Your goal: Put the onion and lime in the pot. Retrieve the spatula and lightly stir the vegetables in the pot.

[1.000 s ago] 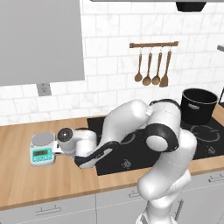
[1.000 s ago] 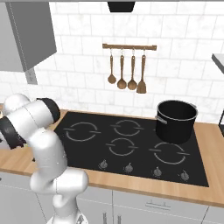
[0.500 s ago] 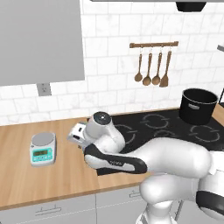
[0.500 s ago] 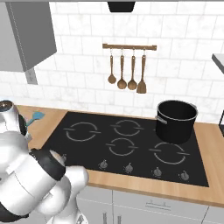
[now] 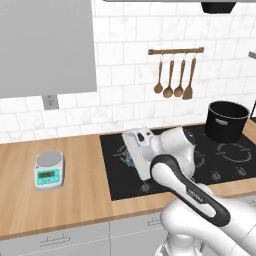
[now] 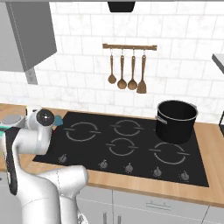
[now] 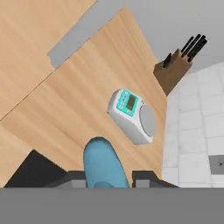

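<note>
My gripper [image 7: 107,177] is shut on the light-blue spatula [image 7: 103,161], whose blade sticks out between the two finger tips. In the left base view the hand hovers over the left edge of the hob, with a bit of the spatula [image 5: 127,159] showing at the gripper [image 5: 131,156]. From the right base view the spatula [image 6: 57,119] peeks out beside the hand [image 6: 41,118]. The black pot [image 5: 227,120] [image 6: 176,120] stands at the hob's far right, well away from the hand. The onion and lime are out of view.
A kitchen scale [image 5: 49,170] [image 7: 133,114] sits on the wooden counter left of the black hob [image 5: 215,165] [image 6: 122,131]. A knife block [image 7: 177,65] stands by the wall. Wooden spoons and a turner [image 5: 175,75] [image 6: 127,72] hang on a rail above the hob.
The arm has swung from beside the scale rightward to the hob's left edge, carrying the spatula; the hand has turned on the way.
</note>
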You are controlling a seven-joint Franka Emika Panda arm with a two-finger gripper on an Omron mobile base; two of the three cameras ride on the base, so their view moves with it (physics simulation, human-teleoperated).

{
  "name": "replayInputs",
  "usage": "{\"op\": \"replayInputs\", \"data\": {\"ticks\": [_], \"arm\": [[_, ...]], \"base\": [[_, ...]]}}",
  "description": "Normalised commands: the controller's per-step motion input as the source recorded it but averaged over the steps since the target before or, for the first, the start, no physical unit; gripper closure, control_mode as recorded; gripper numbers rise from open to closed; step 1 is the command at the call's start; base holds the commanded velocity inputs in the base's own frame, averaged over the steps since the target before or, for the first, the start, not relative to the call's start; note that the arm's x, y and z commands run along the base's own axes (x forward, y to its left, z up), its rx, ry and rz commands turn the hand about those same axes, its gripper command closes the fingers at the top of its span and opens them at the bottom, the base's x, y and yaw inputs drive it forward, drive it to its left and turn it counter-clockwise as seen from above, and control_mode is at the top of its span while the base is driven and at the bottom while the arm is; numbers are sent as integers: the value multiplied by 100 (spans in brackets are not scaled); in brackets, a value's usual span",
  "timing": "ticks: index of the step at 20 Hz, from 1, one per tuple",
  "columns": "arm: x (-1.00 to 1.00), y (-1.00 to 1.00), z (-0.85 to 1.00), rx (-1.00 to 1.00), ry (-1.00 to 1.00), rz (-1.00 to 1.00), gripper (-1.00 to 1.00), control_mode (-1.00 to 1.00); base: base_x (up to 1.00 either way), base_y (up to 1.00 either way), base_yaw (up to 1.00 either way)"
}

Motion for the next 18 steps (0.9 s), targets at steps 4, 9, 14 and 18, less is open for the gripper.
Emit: {"op": "replayInputs", "data": {"ticks": [4,9,14,18], "arm": [[5,-24,100,40,9,-51,100,-100],[2,-32,100,39,23,-53,100,-100],[0,-70,100,46,40,-26,100,-100],[0,-65,83,34,29,-6,100,-100]], "base": [[0,0,0],[0,0,0],[0,0,0],[0,0,0]]}}
